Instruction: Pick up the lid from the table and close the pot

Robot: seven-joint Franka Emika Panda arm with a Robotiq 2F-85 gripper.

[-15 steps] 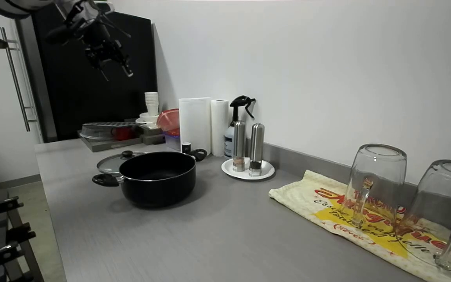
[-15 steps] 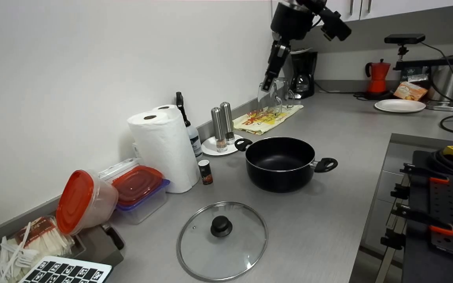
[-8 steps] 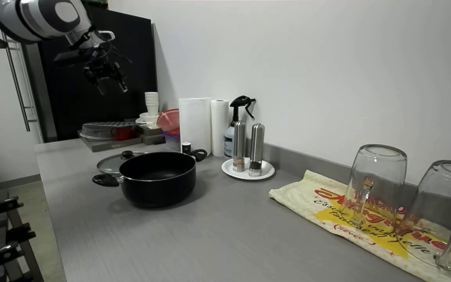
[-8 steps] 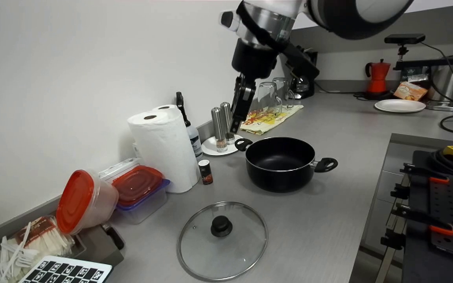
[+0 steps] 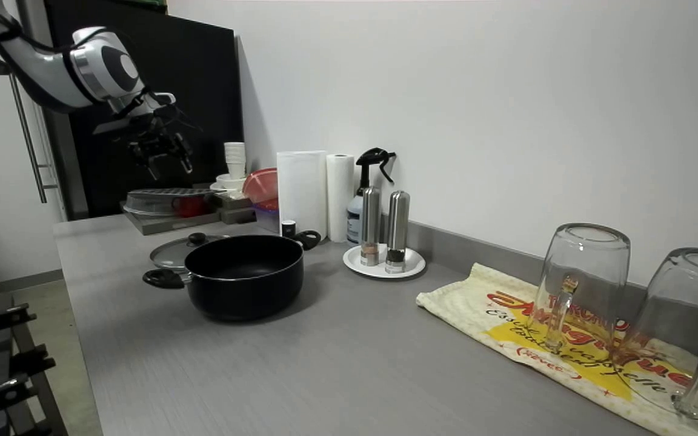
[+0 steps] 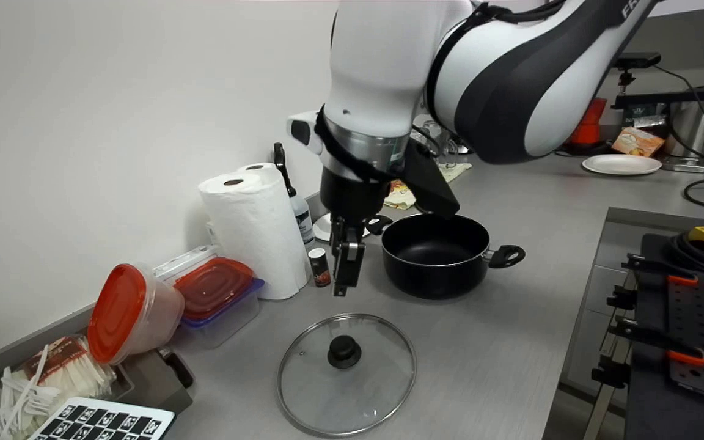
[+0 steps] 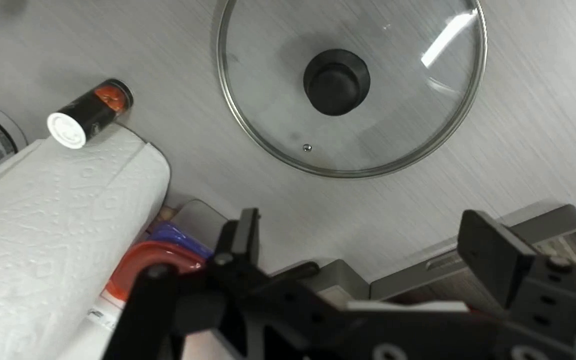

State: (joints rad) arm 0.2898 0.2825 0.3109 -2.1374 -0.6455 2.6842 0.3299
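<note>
The hand is wide: in the wrist view its fingers stand well apart. It hangs in midair above the desk, pointing down, apart from the lid. Lid = clear glass, metal rim, black knob facing up; lies flat on the desk, beyond the fingers in the wrist view, its top edge cut off by the frame. Black cooking pot: upright on the desk, uncovered, 2 side handles, near the lid but apart.

Other stuff: 2 paper towel rolls upright, spice shaker with white cap just beside them (can't tell if touching). Spray bottle close by. 2 steel mills standing on a white plate. In an exterior view, 2 clear glass mugs, upturned, on a patterned cloth. Red-lidded containers next to the towel rolls, 1 tilted on its side.
</note>
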